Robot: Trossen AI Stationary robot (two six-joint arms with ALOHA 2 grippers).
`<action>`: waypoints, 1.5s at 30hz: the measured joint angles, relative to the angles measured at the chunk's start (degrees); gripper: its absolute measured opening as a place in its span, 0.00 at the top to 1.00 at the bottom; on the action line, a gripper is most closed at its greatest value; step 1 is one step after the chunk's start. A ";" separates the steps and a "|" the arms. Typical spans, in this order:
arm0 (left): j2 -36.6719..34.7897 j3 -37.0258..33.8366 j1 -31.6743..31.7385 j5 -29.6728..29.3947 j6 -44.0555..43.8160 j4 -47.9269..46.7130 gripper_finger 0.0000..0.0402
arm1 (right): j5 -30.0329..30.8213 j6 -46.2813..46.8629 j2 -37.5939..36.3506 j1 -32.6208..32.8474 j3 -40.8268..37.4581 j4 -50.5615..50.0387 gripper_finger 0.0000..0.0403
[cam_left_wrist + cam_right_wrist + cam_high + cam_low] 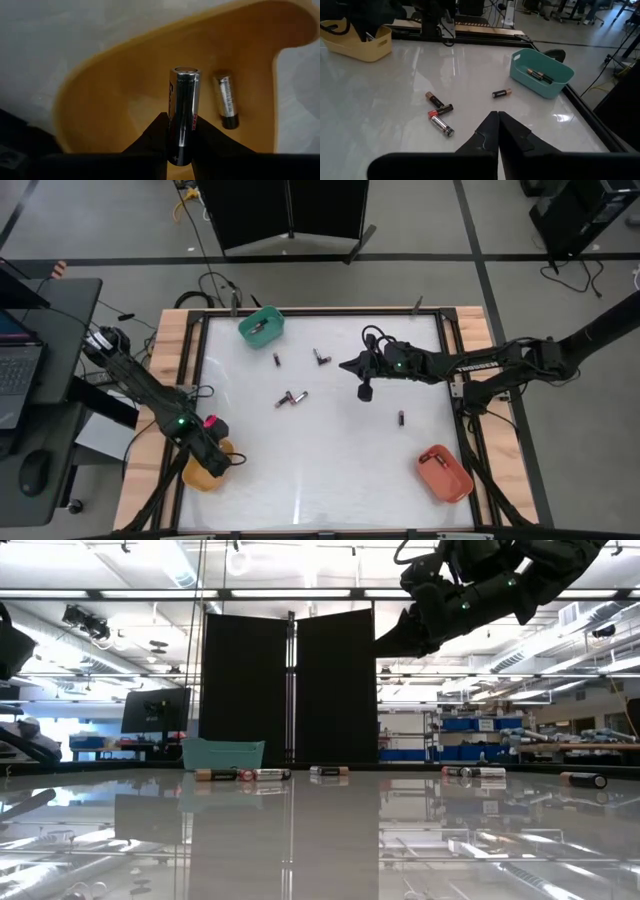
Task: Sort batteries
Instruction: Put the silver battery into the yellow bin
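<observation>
Silvery battery point(183, 115) upright over bin (others scattered).

My left gripper point(181, 145) hangs over the bin point(125, 100) at the table's point(340, 450) near-left corner — one battery point(226, 101) lies inside it.

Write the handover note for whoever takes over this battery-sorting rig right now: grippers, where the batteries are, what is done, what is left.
Left gripper: shut on a battery, held over the orange bin; not yet dropped.
Right gripper: shut, empty, raised above mid-table.
Done: one battery lies in the orange bin; at least two in the green bin.
Left: loose batteries on the table, three at centre, one near the green bin, two beside it, one toward the red bin.
Red bin's contents cannot be made out.
</observation>
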 joint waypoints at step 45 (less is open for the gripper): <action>6.98 34.77 15.11 -19.08 26.57 -29.24 0.75 | -0.02 -0.59 -1.09 1.46 -0.02 -6.58 0.97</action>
